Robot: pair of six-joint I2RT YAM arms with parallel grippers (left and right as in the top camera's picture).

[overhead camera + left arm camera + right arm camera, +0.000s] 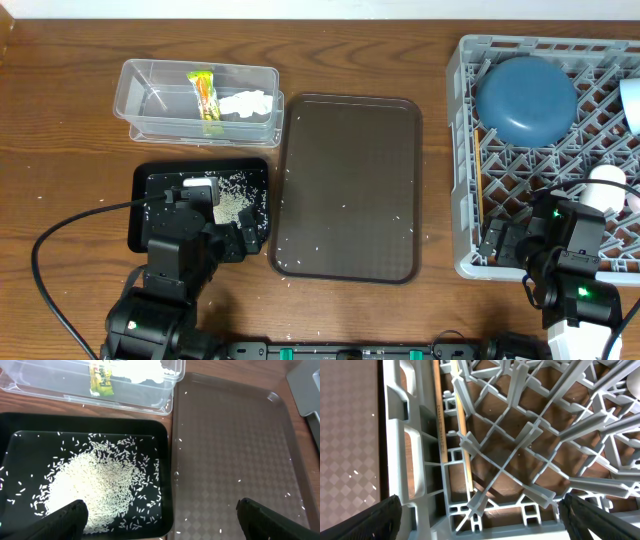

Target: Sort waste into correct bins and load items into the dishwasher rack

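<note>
The clear tub (140, 95) at the back left holds the snack wrapper (204, 95) and the white tissue (246, 103); both show in the left wrist view, wrapper (101, 380), tissue (145, 370). The black tray (150, 190) holds a heap of rice (95, 485). My left gripper (160, 520) is open and empty above the black tray's right edge. The grey rack (465, 150) holds the dark-blue dish (525, 97), chopsticks (462, 425) along its left wall, and a pale cup (605, 187). My right gripper (480, 517) is open and empty over the rack's front left corner.
A brown serving tray (350, 160) lies between the black tray and the rack, with a few stray rice grains on it. A black cable (60, 240) loops out from my left arm above the table at the front left. A pale object (630, 105) sits at the rack's right edge.
</note>
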